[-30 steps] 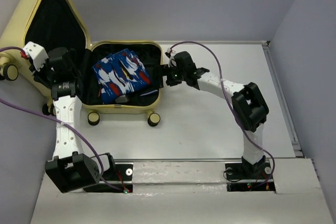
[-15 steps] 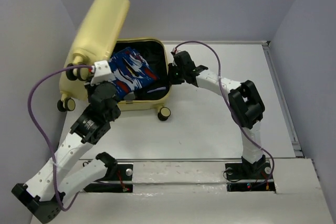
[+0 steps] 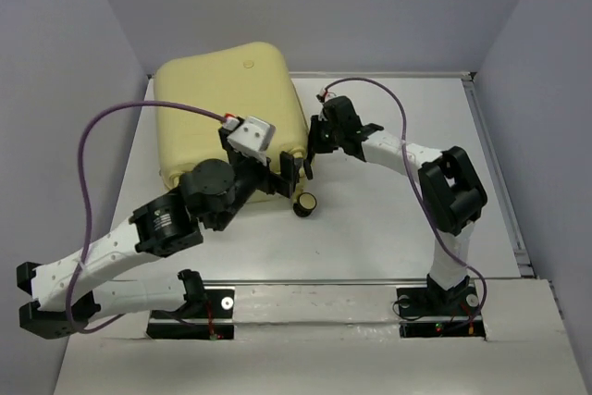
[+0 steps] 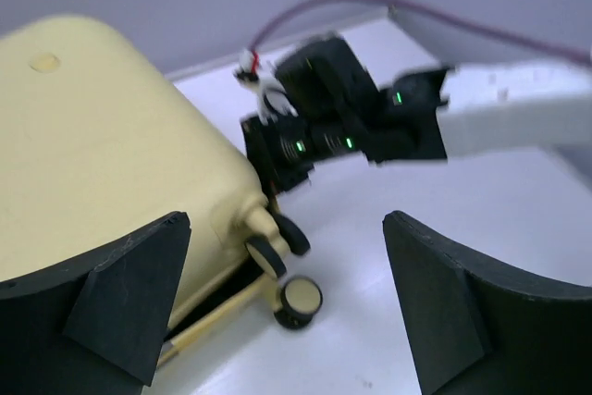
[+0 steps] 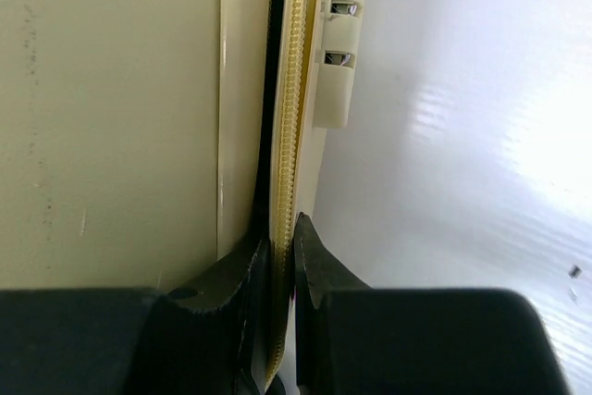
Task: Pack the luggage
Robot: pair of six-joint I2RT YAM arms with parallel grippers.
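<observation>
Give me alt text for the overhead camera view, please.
A pale-yellow suitcase lies on a white table with its lid down. The right hand pinches its right edge, while the open left hand hovers over its near corner.

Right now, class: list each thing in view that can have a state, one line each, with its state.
luggage: lid down, lying flat, dark gap along the seam.
left claw: open, empty, above the luggage's near corner.
right claw: shut on the luggage's zip edge.
</observation>
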